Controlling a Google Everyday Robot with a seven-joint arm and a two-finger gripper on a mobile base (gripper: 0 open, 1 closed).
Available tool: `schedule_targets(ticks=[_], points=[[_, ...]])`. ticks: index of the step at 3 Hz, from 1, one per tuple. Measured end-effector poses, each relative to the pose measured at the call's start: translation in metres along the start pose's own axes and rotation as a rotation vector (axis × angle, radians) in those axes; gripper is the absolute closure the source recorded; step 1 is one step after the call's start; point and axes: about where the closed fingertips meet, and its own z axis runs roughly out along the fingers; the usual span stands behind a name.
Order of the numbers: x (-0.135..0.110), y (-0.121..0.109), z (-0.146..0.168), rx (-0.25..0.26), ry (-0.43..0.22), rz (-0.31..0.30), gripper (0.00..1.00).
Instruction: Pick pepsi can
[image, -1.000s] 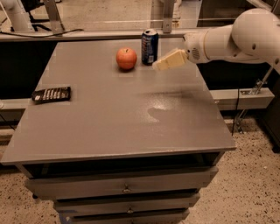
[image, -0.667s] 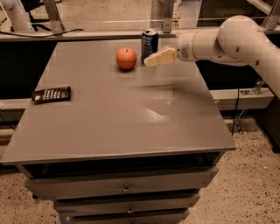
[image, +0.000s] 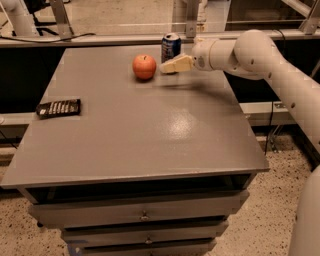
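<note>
The pepsi can (image: 170, 47), dark blue with a silver top rim, stands upright near the far edge of the grey table (image: 140, 125). My gripper (image: 166, 66) reaches in from the right on the white arm, its tip just in front of and below the can, close to it. An orange-red apple (image: 144, 67) sits on the table just left of the gripper tip and in front-left of the can.
A dark flat snack bar packet (image: 59, 107) lies near the table's left edge. Drawers (image: 142, 216) sit under the tabletop. A rail and metal frame legs (image: 62, 20) run behind the far edge. The white arm (image: 270, 60) spans the right side.
My gripper has moved left along the far part of the table, from right of the can to just in front of it, near the apple.
</note>
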Motion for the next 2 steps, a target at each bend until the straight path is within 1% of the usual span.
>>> schedule_targets(ticks=[1,2], points=[[0.0045,-0.0118,0.0130,-0.002,-0.024,0.016,0.16],[0.0050,-0.0161,0.0159,-0.012,-0.031,0.038,0.39]])
